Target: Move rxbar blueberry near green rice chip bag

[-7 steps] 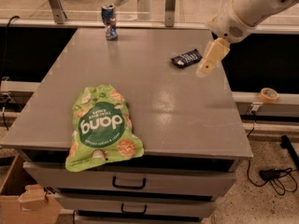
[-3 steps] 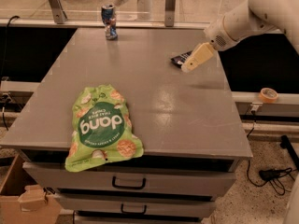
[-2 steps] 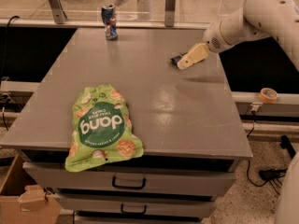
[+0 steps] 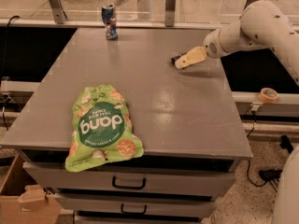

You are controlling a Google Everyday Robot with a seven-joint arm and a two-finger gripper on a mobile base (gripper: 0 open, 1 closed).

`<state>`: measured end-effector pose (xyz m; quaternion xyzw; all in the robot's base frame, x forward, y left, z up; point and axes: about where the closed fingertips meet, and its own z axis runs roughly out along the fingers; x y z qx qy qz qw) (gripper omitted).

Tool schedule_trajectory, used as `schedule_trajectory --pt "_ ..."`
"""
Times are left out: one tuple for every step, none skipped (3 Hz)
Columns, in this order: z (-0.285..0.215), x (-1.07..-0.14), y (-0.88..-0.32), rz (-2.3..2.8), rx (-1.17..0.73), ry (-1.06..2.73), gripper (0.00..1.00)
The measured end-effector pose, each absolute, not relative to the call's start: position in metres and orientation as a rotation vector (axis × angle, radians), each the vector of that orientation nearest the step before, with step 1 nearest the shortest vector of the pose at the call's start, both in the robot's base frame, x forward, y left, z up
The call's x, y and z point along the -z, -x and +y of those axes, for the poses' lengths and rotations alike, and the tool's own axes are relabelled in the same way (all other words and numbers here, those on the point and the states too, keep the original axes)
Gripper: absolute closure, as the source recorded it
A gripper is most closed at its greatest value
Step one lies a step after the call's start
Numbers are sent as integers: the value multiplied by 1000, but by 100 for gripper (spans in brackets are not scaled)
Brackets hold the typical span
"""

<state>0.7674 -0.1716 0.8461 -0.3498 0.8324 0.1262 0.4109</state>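
Note:
The green rice chip bag lies flat at the front left of the grey table, its lower end hanging over the front edge. The rxbar blueberry, a small dark bar, lies at the far right of the table and is mostly hidden by the gripper. My gripper reaches in from the right on a white arm and sits low over the bar, right at the table surface.
A crushed blue-red-silver can stands at the table's far edge, left of centre. A roll of tape lies on a ledge to the right. Drawers are below the front edge. A cardboard box sits on the floor at the left.
My gripper has come down and moved left onto the rxbar blueberry, which now shows only as a dark sliver. The green bag and the can have not moved.

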Motion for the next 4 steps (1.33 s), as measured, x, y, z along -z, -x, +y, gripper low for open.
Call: schedule_trajectory --pt "-164 -836 -767 2105 -379 848 18" --pt "-154 -832 -767 2105 -415 855 41" --pt "-147 -830 -766 2107 -433 864 64" --pt "-147 -833 -766 2107 -432 864 88"
